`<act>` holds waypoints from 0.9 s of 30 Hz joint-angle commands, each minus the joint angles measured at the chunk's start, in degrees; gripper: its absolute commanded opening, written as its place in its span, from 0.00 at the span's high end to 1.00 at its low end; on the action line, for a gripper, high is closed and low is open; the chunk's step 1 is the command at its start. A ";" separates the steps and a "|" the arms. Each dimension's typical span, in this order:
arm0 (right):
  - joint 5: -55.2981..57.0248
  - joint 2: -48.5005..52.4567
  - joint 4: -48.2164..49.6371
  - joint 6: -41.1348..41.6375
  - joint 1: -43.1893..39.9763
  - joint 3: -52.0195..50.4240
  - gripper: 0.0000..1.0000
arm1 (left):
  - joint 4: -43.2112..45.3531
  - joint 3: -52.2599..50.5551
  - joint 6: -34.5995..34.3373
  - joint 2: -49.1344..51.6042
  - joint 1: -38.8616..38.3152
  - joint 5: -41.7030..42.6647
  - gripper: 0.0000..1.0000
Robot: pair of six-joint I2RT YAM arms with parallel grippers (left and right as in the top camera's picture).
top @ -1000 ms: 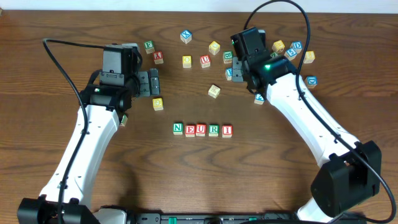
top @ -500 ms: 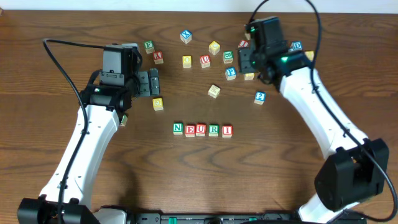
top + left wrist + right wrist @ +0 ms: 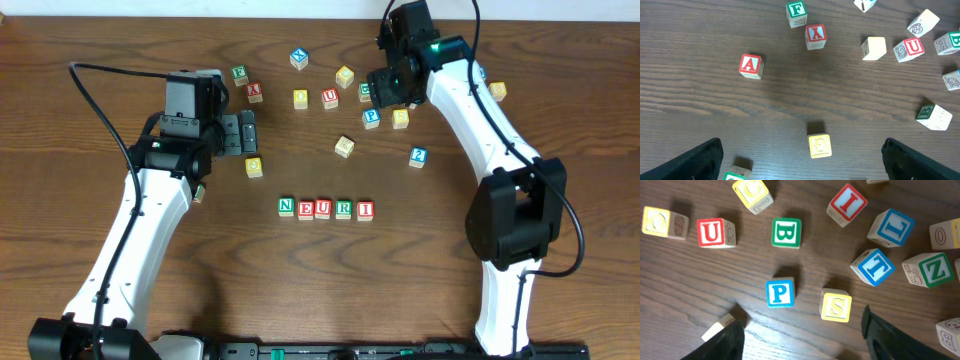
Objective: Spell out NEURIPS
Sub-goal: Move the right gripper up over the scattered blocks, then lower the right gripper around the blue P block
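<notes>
Five cubes stand in a row reading N (image 3: 286,206), E (image 3: 305,209), U (image 3: 323,209), R (image 3: 343,209), I (image 3: 365,209) at the table's middle front. The blue P cube (image 3: 371,117) (image 3: 780,293) and the yellow S cube (image 3: 400,118) (image 3: 836,305) lie side by side, a small gap between them, at the back right. My right gripper (image 3: 388,98) (image 3: 802,345) hovers just behind them, open and holding nothing. At the left, my left gripper (image 3: 248,133) (image 3: 807,165) is wide open and empty, with a yellow cube (image 3: 819,145) just ahead of it.
Loose cubes are scattered round P and S: a red U (image 3: 711,231), green B (image 3: 786,232), red I (image 3: 846,204), blue L (image 3: 894,227), blue T (image 3: 875,266), green Z (image 3: 930,269). A red A (image 3: 751,65) and green F (image 3: 796,11) lie near the left arm.
My right arm has swung towards the back of the table and now points down at the P and S cubes; its jaws have widened. The left arm has not moved.
</notes>
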 commanded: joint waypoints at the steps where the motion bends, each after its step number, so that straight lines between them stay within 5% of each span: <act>1: -0.37 1.51 -0.70 -2.47 0.31 2.91 0.27 | 0.02 1.38 0.55 -0.94 0.24 -0.28 0.00; 27: 0.37 6.69 -0.85 -2.45 3.78 2.91 0.33 | 0.02 1.38 0.55 -0.94 0.24 -0.28 0.00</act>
